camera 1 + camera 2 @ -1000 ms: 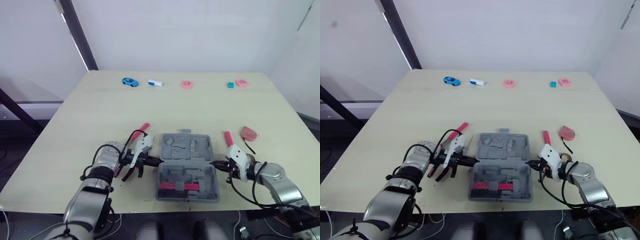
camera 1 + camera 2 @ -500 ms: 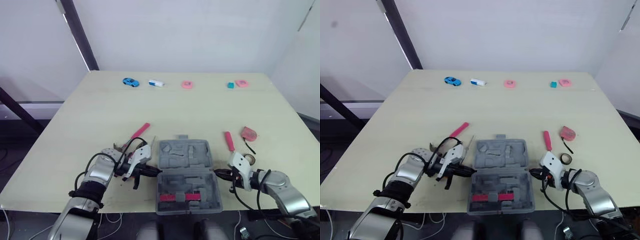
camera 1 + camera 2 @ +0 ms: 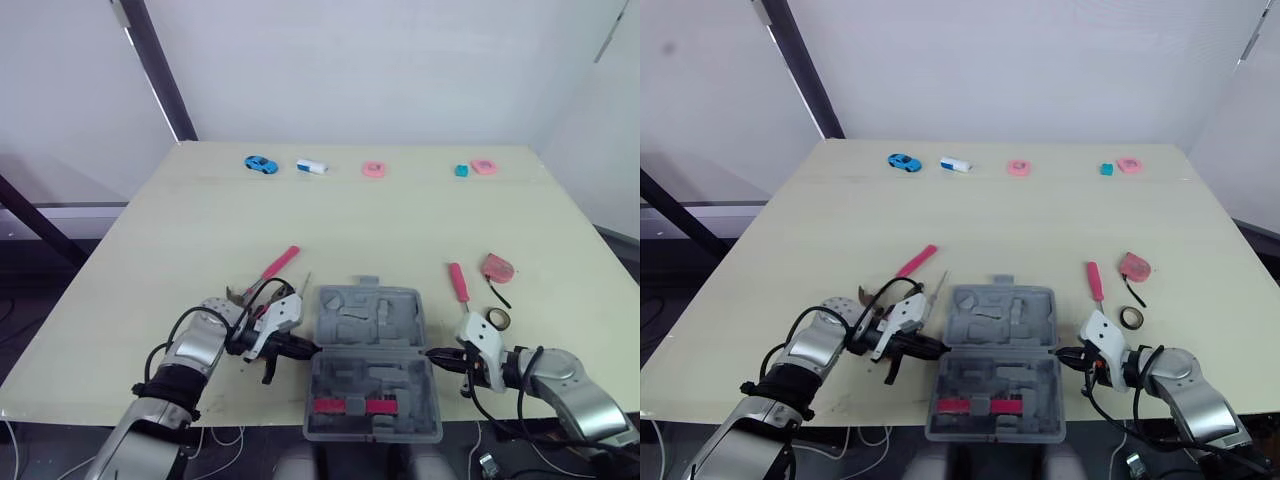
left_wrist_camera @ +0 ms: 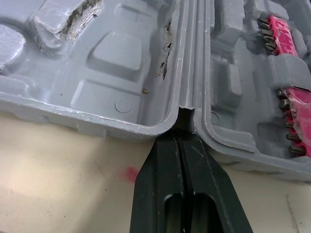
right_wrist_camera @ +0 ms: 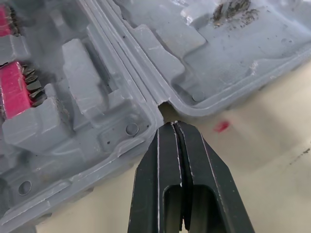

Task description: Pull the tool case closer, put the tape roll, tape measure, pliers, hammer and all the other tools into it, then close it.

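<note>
The grey tool case (image 3: pixel 372 350) lies open at the table's near edge, with red bit strips (image 3: pixel 350 405) in its front half. My left gripper (image 3: pixel 312 349) is shut, its tip pushed into the hinge notch on the case's left side (image 4: pixel 183 138). My right gripper (image 3: pixel 432 353) is shut too, its tip at the hinge notch on the right side (image 5: pixel 174 127). A pink-handled tool (image 3: pixel 278 262) lies left of the case. Right of the case lie a pink-handled screwdriver (image 3: pixel 457 281), the pink tape measure (image 3: pixel 497 266) and the tape roll (image 3: pixel 496 318).
Along the far edge sit a blue toy car (image 3: pixel 259 163), a white block (image 3: pixel 311 166), a pink piece (image 3: pixel 374 169), a teal cube (image 3: pixel 460 171) and another pink piece (image 3: pixel 484 166). The case's front reaches the table's near edge.
The case has slid toward the near edge with both shut grippers at its hinge ends. The loose tools have stayed where they were.
</note>
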`<act>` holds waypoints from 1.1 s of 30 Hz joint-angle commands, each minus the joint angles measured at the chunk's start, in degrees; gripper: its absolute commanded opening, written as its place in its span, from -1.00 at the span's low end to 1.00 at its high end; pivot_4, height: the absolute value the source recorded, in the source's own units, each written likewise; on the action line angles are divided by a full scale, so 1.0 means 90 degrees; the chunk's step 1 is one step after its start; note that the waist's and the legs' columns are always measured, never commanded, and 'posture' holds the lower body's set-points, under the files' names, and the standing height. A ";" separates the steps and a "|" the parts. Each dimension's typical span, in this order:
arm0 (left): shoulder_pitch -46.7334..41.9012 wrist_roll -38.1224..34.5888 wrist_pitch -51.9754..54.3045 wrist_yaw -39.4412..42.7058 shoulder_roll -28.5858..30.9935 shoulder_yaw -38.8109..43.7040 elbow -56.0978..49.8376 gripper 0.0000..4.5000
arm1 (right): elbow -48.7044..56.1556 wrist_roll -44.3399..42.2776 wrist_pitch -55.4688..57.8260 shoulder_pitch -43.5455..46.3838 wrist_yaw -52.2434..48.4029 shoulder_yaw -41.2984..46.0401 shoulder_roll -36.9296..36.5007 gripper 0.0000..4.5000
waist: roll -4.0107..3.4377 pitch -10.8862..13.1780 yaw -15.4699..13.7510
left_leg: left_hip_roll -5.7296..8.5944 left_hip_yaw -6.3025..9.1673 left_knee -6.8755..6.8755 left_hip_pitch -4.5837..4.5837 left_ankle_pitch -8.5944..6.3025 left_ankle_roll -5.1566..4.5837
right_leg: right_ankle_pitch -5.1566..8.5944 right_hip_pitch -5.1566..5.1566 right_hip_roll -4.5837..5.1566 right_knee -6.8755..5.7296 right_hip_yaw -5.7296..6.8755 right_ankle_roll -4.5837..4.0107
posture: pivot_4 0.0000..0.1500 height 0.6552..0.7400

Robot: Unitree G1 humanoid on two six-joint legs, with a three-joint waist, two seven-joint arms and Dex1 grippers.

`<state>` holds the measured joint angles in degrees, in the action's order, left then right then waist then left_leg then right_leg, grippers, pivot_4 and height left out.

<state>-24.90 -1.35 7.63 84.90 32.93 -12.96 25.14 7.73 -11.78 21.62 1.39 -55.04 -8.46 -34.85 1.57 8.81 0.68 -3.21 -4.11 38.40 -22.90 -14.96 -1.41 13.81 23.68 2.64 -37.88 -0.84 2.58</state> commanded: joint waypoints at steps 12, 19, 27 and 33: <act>0.0365 -0.0186 0.0178 0.0290 0.0345 -0.0499 -0.0751 -0.99 | 0.0423 -0.0219 0.0210 -0.0199 -0.0234 -0.0047 -0.0232 -1.00 | 0.0000 0.0000 -0.0012 | 0.0000 0.0000 0.0000 0.0000 0.0000 0.0000 | 0.0000 0.0000 0.0000 0.0000 0.0000 0.0000 | 1.00 1.00; 0.0365 -0.0185 0.0159 0.0223 0.0307 -0.0563 -0.0745 -0.99 | 0.0453 -0.0246 0.0215 -0.0239 -0.0234 -0.0050 -0.0296 -1.00 | 0.0000 0.0000 -0.0013 | 0.0000 0.0000 0.0001 0.0000 0.0000 0.0000 | 0.0000 0.0000 0.0000 0.0000 0.0000 0.0000 | 1.00 1.00; 0.0311 -0.0114 -0.0013 0.0173 0.0303 -0.0566 -0.0511 -0.99 | 0.0385 -0.0206 0.0170 -0.0227 -0.0222 -0.0060 -0.0312 -1.00 | 0.0000 0.0000 -0.0014 | 0.0000 0.0000 0.0001 0.0000 0.0000 0.0000 | 0.0000 0.0000 0.0000 0.0000 0.0000 0.0000 | 1.00 1.00; 0.0195 -0.0146 -0.0073 -0.0003 0.0179 -0.0480 -0.0342 -0.99 | 0.0312 -0.0175 0.0124 -0.0189 -0.0246 -0.0059 -0.0341 -1.00 | 0.0000 0.0000 -0.0025 | 0.0000 0.0000 0.0001 0.0001 0.0000 0.0000 | 0.0000 0.0000 0.0000 0.0000 0.0000 0.0000 | 1.00 1.00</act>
<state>-22.90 -2.66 7.15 85.73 35.02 -16.47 21.35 9.97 -13.18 23.49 -0.62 -56.88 -9.03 -37.30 1.57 8.80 0.45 -3.20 -4.11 38.41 -22.90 -14.96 -1.41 13.81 23.67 2.64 -37.89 -0.84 2.59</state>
